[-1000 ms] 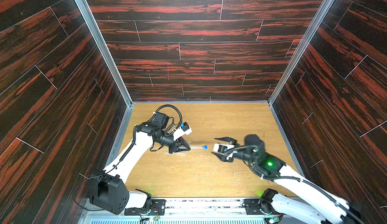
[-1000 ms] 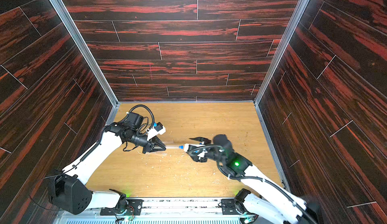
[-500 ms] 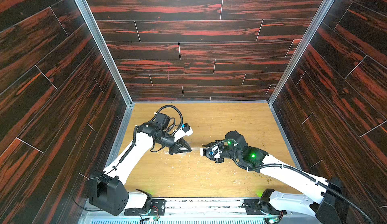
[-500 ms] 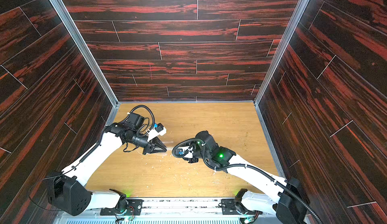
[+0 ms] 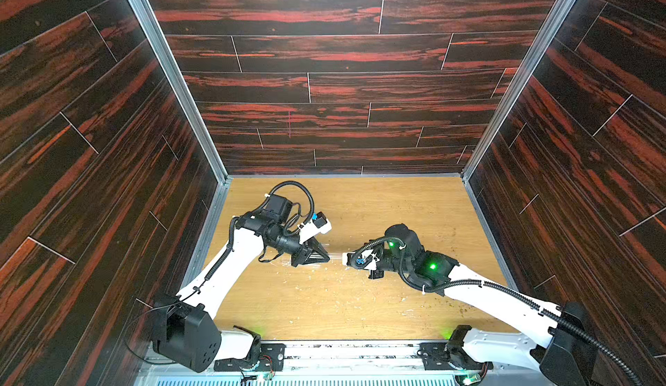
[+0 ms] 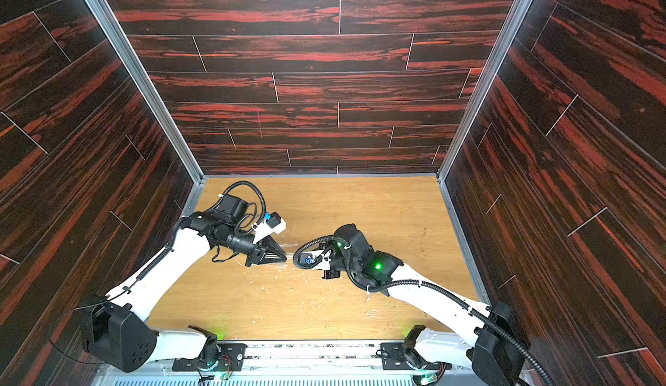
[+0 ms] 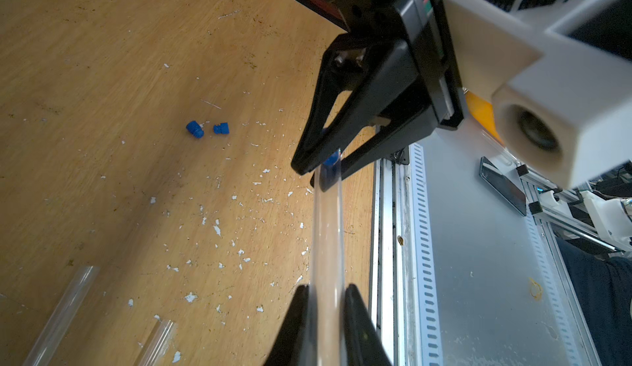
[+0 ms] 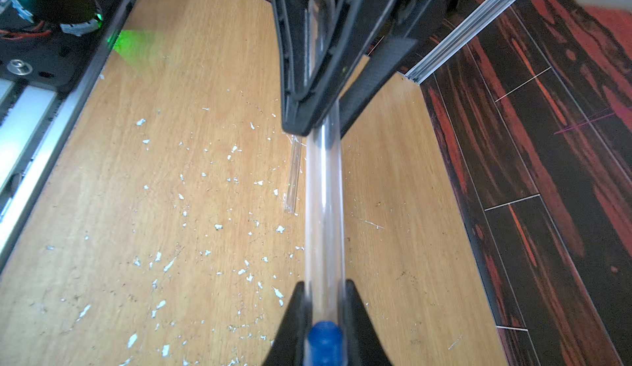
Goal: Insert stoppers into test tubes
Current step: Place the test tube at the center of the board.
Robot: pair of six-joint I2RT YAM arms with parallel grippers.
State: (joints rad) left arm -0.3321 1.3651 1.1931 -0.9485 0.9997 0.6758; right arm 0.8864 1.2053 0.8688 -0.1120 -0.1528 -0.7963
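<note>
You're approx a third thru. Your left gripper (image 7: pixel 326 289) is clamped tight on the thin clear test tube (image 8: pixel 323 210), which is held up off the scuffed light-wood tabletop (image 7: pixel 102 73) and spans btw both arms. Your right gripper (image 8: pixel 325 284) is pinched nearly closed round the tube's other end, where a small bright blue stopper (image 8: pixel 325 335) sits in the mouth. Can't tell if it's fully seated.

Left to do: two loose blue stoppers (image 7: pixel 195 129) lying side by side on the wood, and two bare clear tubes (image 7: pixel 63 309) lying well apart from them.

No brand, label or readable writing anywhere.
</note>
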